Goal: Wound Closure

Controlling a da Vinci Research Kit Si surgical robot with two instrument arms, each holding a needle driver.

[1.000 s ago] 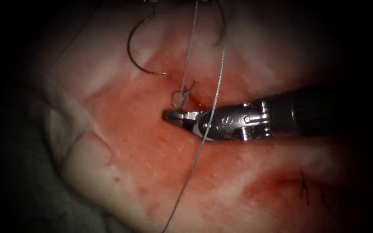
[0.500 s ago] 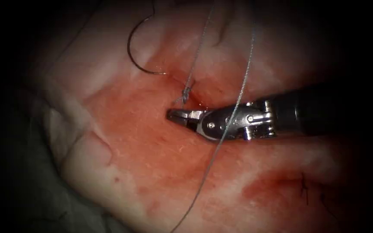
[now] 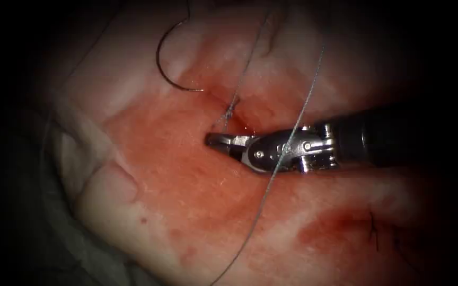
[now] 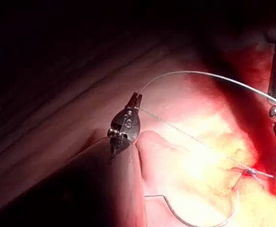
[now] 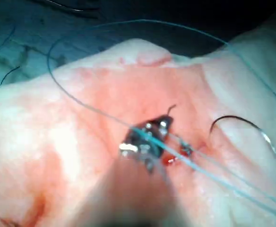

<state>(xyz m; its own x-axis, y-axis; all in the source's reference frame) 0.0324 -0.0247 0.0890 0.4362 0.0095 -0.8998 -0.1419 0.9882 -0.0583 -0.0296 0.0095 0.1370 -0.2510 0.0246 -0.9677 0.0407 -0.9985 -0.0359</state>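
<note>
My right tool (image 3: 213, 140) lies across the tissue (image 3: 149, 175), just below the cut. Its jaws are shut on the short end of the thread beneath a small knot (image 3: 230, 111). From the knot one strand of thread (image 3: 250, 58) rises to my left tool (image 4: 136, 99), whose jaws are shut on it. A long strand (image 3: 271, 177) crosses over the right tool's wrist. The curved needle (image 3: 166, 71) lies free on the tissue to the left of the cut, held by neither tool. The knot (image 4: 251, 171) and needle (image 4: 199, 220) also appear in the left wrist view, and the needle (image 5: 242, 122) in the right wrist view.
Red fluid (image 3: 186, 159) stains the tissue around the cut. Dark cut thread ends (image 3: 373, 230) of earlier stitches stand at the lower right. Grey cloth (image 3: 80, 254) borders the tissue at the lower left.
The open loop above the right tool's jaws has drawn down into a small tight knot. Both strands have swung to the right at the top. The right tool has hardly moved.
</note>
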